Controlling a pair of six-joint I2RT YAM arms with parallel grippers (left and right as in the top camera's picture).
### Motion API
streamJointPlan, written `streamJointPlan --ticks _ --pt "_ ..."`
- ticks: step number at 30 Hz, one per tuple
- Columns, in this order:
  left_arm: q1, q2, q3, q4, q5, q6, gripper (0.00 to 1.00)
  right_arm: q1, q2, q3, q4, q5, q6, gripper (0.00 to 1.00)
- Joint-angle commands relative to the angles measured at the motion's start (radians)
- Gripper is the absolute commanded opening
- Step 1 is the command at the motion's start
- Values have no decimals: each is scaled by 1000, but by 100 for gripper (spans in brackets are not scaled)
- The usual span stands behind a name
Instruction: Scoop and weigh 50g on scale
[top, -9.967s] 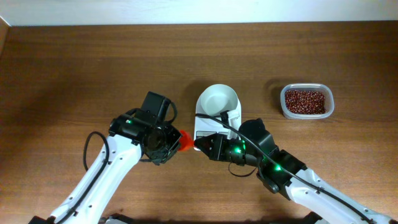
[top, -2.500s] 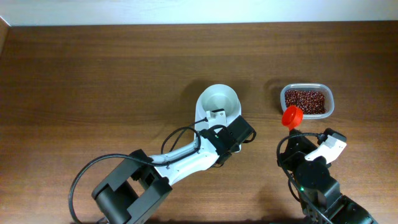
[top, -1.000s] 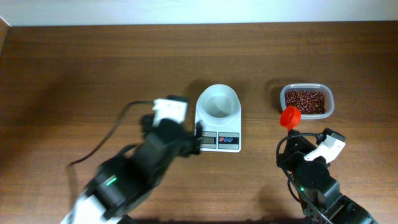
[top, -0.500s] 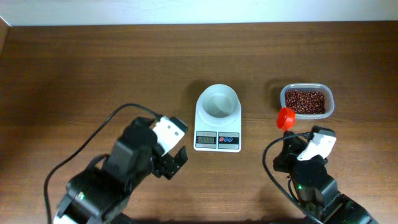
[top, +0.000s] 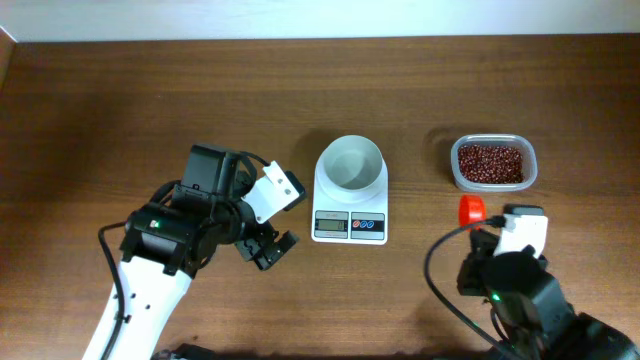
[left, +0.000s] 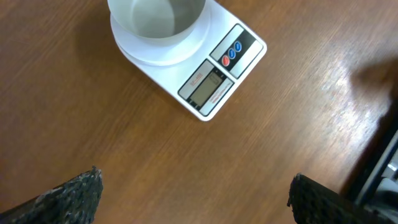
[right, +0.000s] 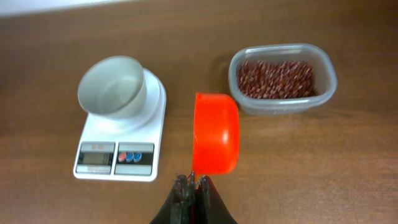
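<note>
White plastic scale (top: 349, 226); smooth orange scoop (right: 216, 133); woodgrain table (top: 150, 100).

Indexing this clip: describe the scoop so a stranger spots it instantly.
On the wooden table, find the clear tub of red beans at right. Beside it, toward the white scale, the right gripper holds the scoop: the only bright orange-red item.

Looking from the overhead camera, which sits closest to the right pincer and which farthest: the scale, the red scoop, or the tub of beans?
1. Red scoop: held in the right pincer, just ahead of it.
2. Tub of red beans: farther ahead, toward the table's far edge.
3. Scale: off to its left, mid-table.
</note>
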Motion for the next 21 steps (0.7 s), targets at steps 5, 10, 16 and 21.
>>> streamJointPlan --ticks 5,10,16,21 --pt "6 14 20 8 -26 174 99 -61 94 26 13 33 -7 4" --pt "6 14 20 2 -31 174 99 -166 113 26 126 85 -8 4" --pt "6 14 20 -8 -42 174 99 -187 222 26 187 23 -10 4" --pt "58 14 28 -11 68 166 99 -187 224 26 193 -98 -6 4"
